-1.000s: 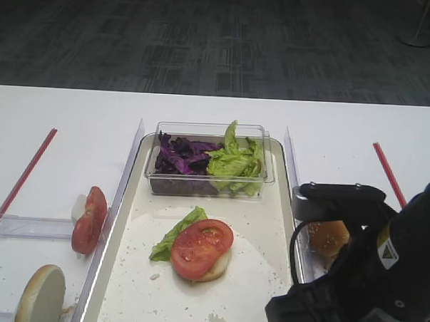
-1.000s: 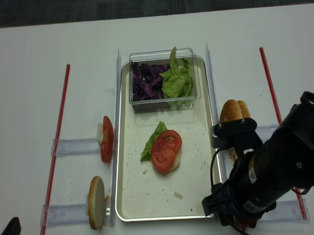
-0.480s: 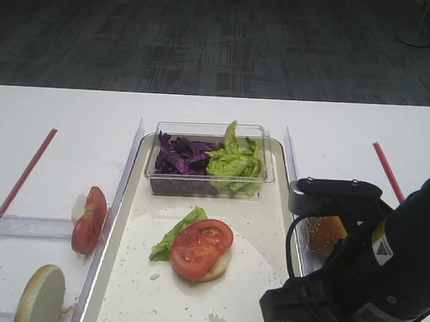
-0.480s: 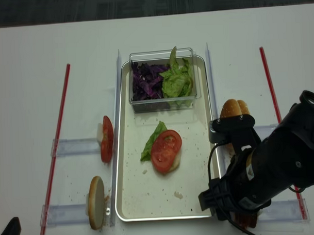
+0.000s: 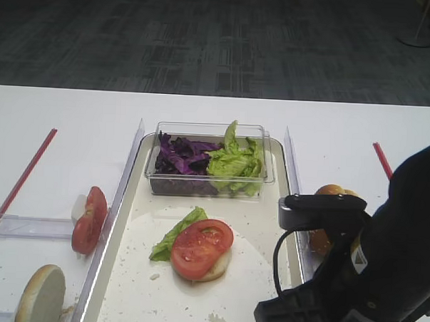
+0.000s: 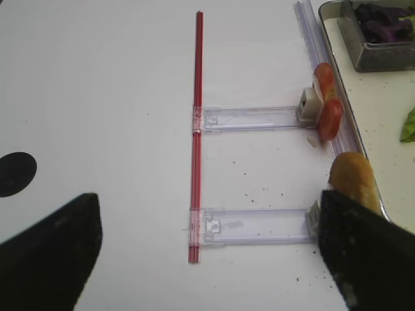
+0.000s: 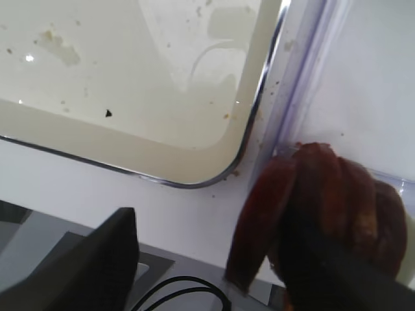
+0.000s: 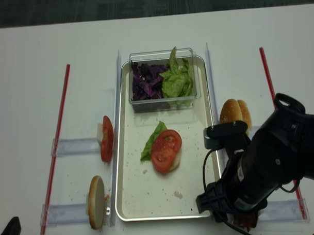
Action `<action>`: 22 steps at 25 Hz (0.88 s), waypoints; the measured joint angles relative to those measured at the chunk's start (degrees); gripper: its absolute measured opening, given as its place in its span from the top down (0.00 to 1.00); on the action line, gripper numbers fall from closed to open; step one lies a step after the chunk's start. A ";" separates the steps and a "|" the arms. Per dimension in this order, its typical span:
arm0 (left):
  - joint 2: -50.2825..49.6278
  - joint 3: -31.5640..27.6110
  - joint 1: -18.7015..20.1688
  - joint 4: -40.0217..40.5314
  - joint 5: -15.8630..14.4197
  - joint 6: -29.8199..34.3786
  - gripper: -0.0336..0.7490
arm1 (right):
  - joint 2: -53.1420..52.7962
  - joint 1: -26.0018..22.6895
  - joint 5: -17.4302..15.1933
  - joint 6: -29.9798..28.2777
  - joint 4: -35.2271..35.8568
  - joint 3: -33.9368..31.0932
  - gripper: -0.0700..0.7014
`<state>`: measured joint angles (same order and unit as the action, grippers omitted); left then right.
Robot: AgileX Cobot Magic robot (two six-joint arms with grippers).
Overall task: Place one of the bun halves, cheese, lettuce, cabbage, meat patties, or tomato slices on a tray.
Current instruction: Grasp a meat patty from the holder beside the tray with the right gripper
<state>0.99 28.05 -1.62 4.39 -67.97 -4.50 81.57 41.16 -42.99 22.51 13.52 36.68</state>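
— Where were the meat patties [image 7: 324,207]?

— Upright beside the tray [image 7: 149,165] corner (outside it). My right fingers [image 7: 305,259] straddled only the nearest one, parted; whether they gripped, I couldn't tell. Left fingers [image 6: 214,246] gaped, empty.

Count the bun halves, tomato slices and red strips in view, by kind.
bun halves: 4 (two on the right, one on the left, one under a tomato slice)
tomato slices: 2
red strips: 2
Total: 8

dark reddish-brown meat patties [image 7: 324,207] stand on edge just outside the silvery tray [image 7: 130,155] corner; a tomato slice [image 8: 166,149] lies flat inside.
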 joint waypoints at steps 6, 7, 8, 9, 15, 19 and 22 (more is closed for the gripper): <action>0.00 0.00 0.00 0.00 0.00 0.00 0.17 | 0.00 0.00 -0.31 0.91 -1.94 0.00 0.39; 0.00 0.00 0.00 0.00 0.00 0.00 0.17 | 0.00 0.00 -0.60 1.46 -2.58 0.00 0.44; 0.00 0.00 0.00 0.00 0.00 0.00 0.17 | 0.00 0.00 -0.87 1.86 -3.29 0.00 0.50; 0.00 0.00 0.00 0.00 0.00 0.00 0.17 | 0.00 0.00 -1.11 2.16 -4.07 0.00 0.56; 0.00 0.00 0.00 0.00 0.00 0.00 0.17 | 0.00 0.00 -1.98 3.30 -6.15 0.00 0.76; 0.00 0.00 0.00 0.00 0.00 0.00 0.17 | 0.00 0.00 -1.98 3.30 -6.15 0.00 0.76; 0.00 0.00 0.00 0.00 0.00 0.00 0.17 | 0.00 0.00 -1.98 3.30 -6.26 0.00 0.76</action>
<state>0.99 28.05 -1.62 4.39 -67.97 -4.50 81.57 41.16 -44.97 25.81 7.25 36.68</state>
